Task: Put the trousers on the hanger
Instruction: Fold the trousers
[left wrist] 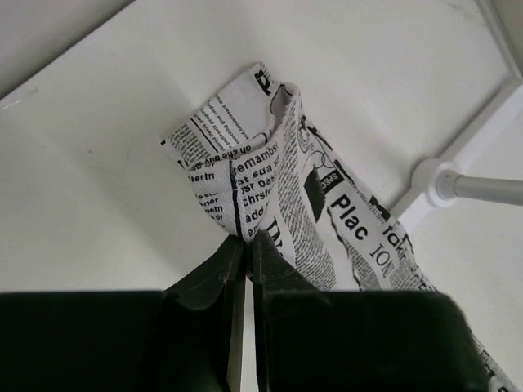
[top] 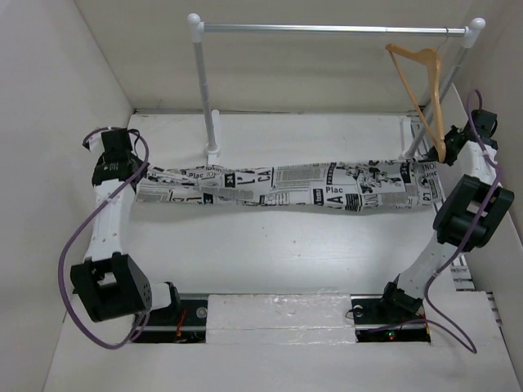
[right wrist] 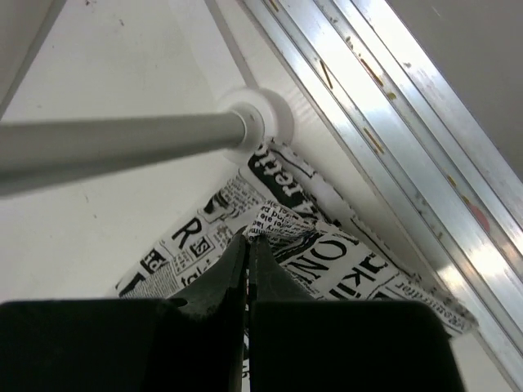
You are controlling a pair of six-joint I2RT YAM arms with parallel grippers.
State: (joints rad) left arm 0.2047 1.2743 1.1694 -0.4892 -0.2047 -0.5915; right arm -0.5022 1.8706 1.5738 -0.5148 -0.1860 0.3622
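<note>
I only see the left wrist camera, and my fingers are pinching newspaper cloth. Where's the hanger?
Observer: The hanger hangs from the rail, at its right end.
Operator: Is the other arm holding anything?
Observer: Yes, the right fingers are shut on the other end of the trousers.
Operator: Are they on the hanger yet?
Observer: No, they stretch between both arms, left to right, not draped over it.

White arms (top: pixel 110 219), black joints (top: pixel 112 287) and grippers (left wrist: pixel 245 238), purple cables (top: pixel 64 263).
</note>
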